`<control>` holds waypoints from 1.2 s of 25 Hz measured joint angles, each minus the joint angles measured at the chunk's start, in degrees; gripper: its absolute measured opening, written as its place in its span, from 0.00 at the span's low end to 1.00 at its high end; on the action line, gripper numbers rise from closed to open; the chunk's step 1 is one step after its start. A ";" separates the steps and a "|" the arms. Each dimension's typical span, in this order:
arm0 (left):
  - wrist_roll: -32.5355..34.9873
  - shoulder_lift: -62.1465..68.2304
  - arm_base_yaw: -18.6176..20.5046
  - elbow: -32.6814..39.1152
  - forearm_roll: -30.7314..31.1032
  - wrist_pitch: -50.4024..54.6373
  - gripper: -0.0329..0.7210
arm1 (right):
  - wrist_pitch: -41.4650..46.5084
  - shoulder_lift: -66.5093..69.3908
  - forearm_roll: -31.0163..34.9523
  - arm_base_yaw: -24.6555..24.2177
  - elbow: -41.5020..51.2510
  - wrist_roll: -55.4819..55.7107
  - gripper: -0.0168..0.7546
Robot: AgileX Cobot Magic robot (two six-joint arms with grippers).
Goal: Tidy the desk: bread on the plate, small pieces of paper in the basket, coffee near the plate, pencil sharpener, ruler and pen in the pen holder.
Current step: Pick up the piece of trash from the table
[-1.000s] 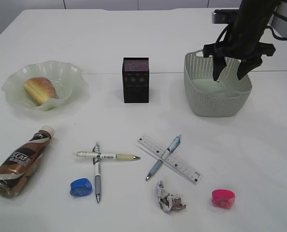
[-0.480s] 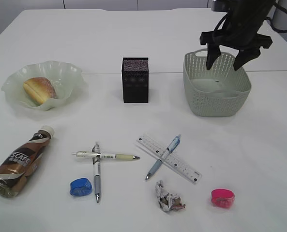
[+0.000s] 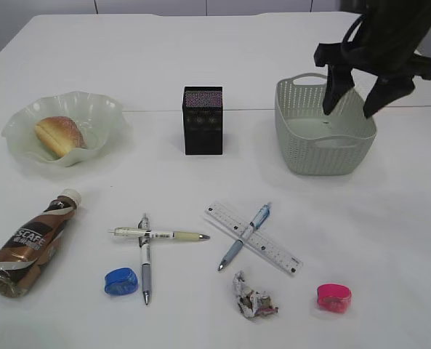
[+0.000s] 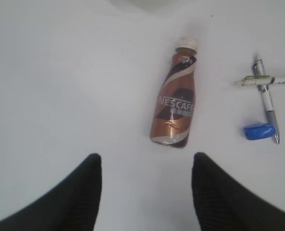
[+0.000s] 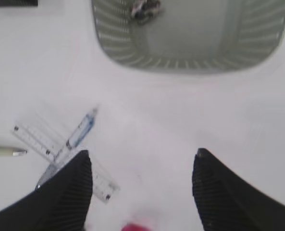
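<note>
My right gripper (image 3: 359, 98) hangs open and empty above the grey basket (image 3: 324, 156). In the right wrist view a crumpled paper (image 5: 146, 8) lies inside the basket (image 5: 190, 62), beyond the open gripper (image 5: 143, 154). Bread (image 3: 58, 135) rests on the plate (image 3: 99, 105). The coffee bottle (image 3: 30, 243) lies on its side, in front of my open left gripper (image 4: 147, 156) in the left wrist view. A paper ball (image 3: 254, 299), ruler (image 3: 255, 238), three pens (image 3: 160, 235) (image 3: 145, 258) (image 3: 246, 236), and a blue (image 3: 121, 281) and a pink pencil sharpener (image 3: 334, 298) lie on the table.
The black pen holder (image 3: 203, 121) stands upright at the centre back, between plate and basket. One blue pen lies across the ruler, and the two left pens cross each other. The left arm does not show in the exterior view.
The right gripper has risen out of the basket and shifted slightly right, its jaws staying apart. The left gripper and the objects on the table have not moved.
</note>
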 joint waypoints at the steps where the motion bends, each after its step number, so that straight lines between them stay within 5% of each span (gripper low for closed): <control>1: 0.00 0.00 0.00 0.00 0.00 0.00 0.62 | 0.00 -1.84 0.54 0.23 2.98 -0.11 0.65; 9: 0.00 0.00 0.00 0.00 -0.47 0.00 0.62 | 0.00 -13.11 4.54 11.02 19.81 -2.13 0.64; 17: 0.00 0.00 0.00 0.00 -2.18 0.00 0.62 | -0.21 -10.47 2.24 24.67 20.92 -2.24 0.64; 30: 0.00 0.00 0.00 0.00 -2.18 0.00 0.62 | -1.34 3.16 0.68 25.39 20.92 -1.40 0.64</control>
